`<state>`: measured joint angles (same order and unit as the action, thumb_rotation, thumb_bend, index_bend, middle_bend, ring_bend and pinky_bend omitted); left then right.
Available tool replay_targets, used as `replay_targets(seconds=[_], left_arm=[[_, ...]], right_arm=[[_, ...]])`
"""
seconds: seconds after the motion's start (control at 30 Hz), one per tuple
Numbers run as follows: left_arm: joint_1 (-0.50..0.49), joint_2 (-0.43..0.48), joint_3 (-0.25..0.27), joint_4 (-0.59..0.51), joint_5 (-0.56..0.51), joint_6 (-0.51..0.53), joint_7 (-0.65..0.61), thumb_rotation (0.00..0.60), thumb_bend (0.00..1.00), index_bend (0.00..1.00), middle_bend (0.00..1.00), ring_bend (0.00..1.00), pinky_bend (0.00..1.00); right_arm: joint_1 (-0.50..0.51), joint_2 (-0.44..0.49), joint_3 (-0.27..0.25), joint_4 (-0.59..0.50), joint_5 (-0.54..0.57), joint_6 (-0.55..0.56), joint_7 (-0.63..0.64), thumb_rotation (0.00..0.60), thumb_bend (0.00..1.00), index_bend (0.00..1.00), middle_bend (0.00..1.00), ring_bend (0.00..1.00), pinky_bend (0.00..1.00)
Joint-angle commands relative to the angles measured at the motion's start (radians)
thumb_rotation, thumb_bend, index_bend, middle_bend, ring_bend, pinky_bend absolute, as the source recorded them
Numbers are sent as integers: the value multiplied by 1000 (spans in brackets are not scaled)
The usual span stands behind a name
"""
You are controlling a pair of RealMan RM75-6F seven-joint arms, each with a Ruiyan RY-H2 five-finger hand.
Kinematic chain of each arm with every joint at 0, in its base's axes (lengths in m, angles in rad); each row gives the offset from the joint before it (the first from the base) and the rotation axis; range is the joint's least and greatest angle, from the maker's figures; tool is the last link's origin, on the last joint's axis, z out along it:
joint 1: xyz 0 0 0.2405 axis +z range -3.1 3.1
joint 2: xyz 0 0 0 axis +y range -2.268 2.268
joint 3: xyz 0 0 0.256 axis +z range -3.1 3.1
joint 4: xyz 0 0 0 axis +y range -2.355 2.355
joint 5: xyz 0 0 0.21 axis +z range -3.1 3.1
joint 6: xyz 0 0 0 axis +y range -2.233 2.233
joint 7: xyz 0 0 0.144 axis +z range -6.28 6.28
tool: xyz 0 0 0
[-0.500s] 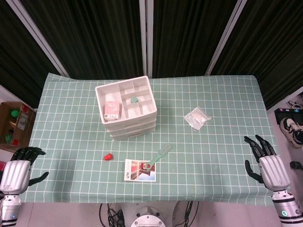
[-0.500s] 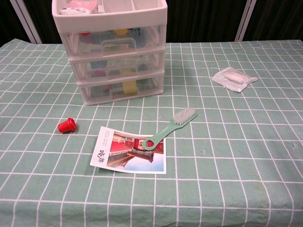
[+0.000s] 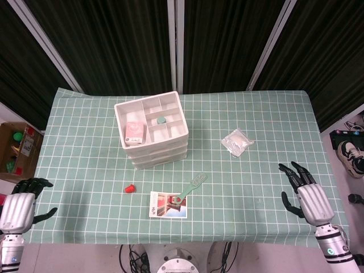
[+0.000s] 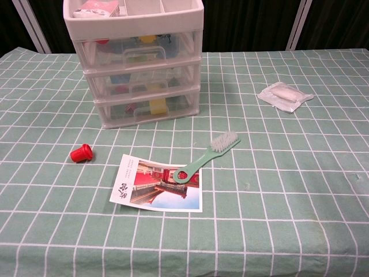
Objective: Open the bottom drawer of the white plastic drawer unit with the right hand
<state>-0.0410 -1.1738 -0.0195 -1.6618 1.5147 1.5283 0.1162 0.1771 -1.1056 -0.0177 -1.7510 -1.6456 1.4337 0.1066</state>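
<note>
One green checked tablecloth (image 3: 256, 182) before dark curtains (image 3: 114, 40).

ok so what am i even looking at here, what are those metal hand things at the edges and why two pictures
Those are a robot's two mechanical hands on arms: its left hand and right hand, both open and holding nothing. One picture looks down from the robot's head; the other looks forward from its chest and shows no hands. On the green checked table stands a white plastic drawer unit with three closed drawers; the bottom drawer is the one to open. In front lie a small red cap, a postcard with a green brush resting partly on it, and a clear plastic packet to the right.
</note>
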Motion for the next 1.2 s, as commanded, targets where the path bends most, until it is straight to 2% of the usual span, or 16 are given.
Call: replay_targets(seconds=[0.03,0.1,0.17,0.27,0.37,0.43,0.53,0.73,0.97,1.2], left_arm=[[4,-1,2,2,5,8,-5,600,47,352,286,219,210],[8,-3,4,4,10,15,-9,600,47,352,286,219,210],[14,-4,7,6,12,22,-13,600,47,352,286,219,210],[23,-3,12,9,12,28,-19,600,47,353,286,219,210],[33,-1,15,15,5,36,-29,600,47,353,286,219,210],[39,0,17,20,0,37,-37,600,46,352,286,219,210],[43,1,19,28,-4,35,-48,600,47,353,286,219,210],[41,0,14,44,-15,22,-71,600,45,353,286,219,210],[28,0,7,57,-18,2,-85,600,45,353,286,219,210],[21,-3,2,71,-24,-12,-97,600,45,353,286,219,210]], right_arm=[[102,-17,2,-98,-23,-144,199,600,477,50,260,80,188],[167,-33,25,-138,5,-234,318,600,477,50,338,174,310],[247,-65,66,-164,70,-350,450,600,477,51,470,354,496],[352,-119,127,-160,179,-510,597,600,499,51,605,594,694],[435,-188,186,-124,297,-634,677,600,564,57,693,742,832],[486,-237,220,-93,389,-717,719,600,607,61,731,794,879],[553,-305,260,-31,509,-824,753,600,649,73,770,849,923],[655,-445,322,113,695,-958,789,600,703,75,793,878,950],[750,-586,344,275,827,-1021,742,600,703,75,793,877,951],[809,-668,362,369,927,-1046,693,600,702,76,792,875,951]])
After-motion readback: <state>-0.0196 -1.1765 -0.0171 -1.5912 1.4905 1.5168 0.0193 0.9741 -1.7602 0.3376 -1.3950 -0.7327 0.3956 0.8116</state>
